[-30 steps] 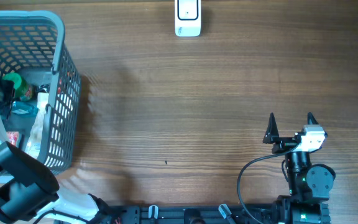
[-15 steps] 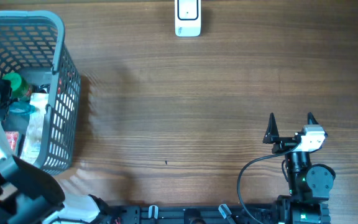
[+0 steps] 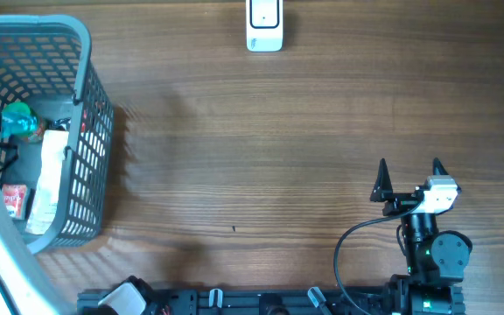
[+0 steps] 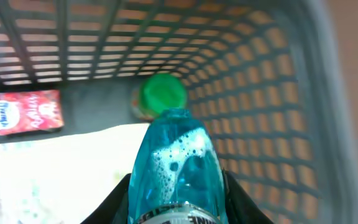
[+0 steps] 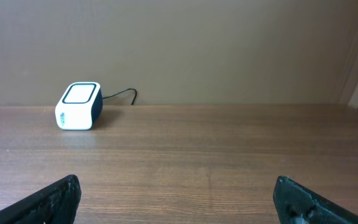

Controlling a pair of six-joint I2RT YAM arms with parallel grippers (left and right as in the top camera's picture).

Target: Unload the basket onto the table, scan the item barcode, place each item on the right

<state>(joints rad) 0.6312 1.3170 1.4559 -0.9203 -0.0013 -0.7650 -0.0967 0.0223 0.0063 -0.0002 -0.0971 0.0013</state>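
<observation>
Bottle (image 4: 176,155) clamped betw. left gripper (image 4: 176,200) fingers, in basket (image 4: 260,93).

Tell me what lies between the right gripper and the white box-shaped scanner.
Only bare brown wooden tabletop lies between the right gripper and the white box-shaped scanner; the overhead view shows it.

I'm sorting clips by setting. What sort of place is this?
Probably a mock shop checkout on a lab bench: a grey shopping basket holding a red packet and a blue bottle, and a white barcode scanner on the wooden table.
</observation>
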